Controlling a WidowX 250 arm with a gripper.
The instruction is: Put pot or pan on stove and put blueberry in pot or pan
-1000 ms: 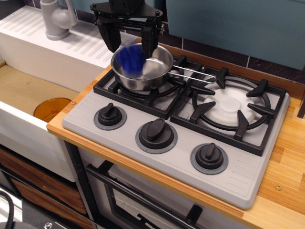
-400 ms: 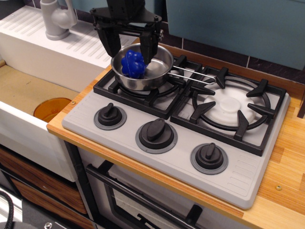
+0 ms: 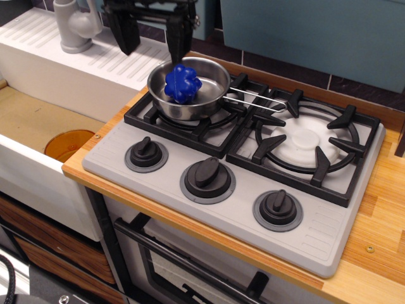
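Note:
The shiny steel pan (image 3: 204,95) sits on the left burner grate of the grey stove (image 3: 164,180), its wire handle (image 3: 256,100) pointing right. The bright blue knobbly blueberry (image 3: 182,83) lies inside the pan. My black gripper (image 3: 150,39) hangs above and to the left behind the pan, open and empty, its two fingers (image 3: 178,35) spread wide apart. It touches neither the pan nor the blueberry.
A white sink drainboard with a grey tap (image 3: 73,25) stands at the back left. An orange disc (image 3: 68,144) lies in the beige sink basin. The right burner (image 3: 307,138) is bare. Three black knobs (image 3: 207,177) line the stove front. A wooden counter (image 3: 380,221) runs right.
The blueberry dropped from between my fingers into the pan and settled there. My gripper then rose and moved left, away from the pan.

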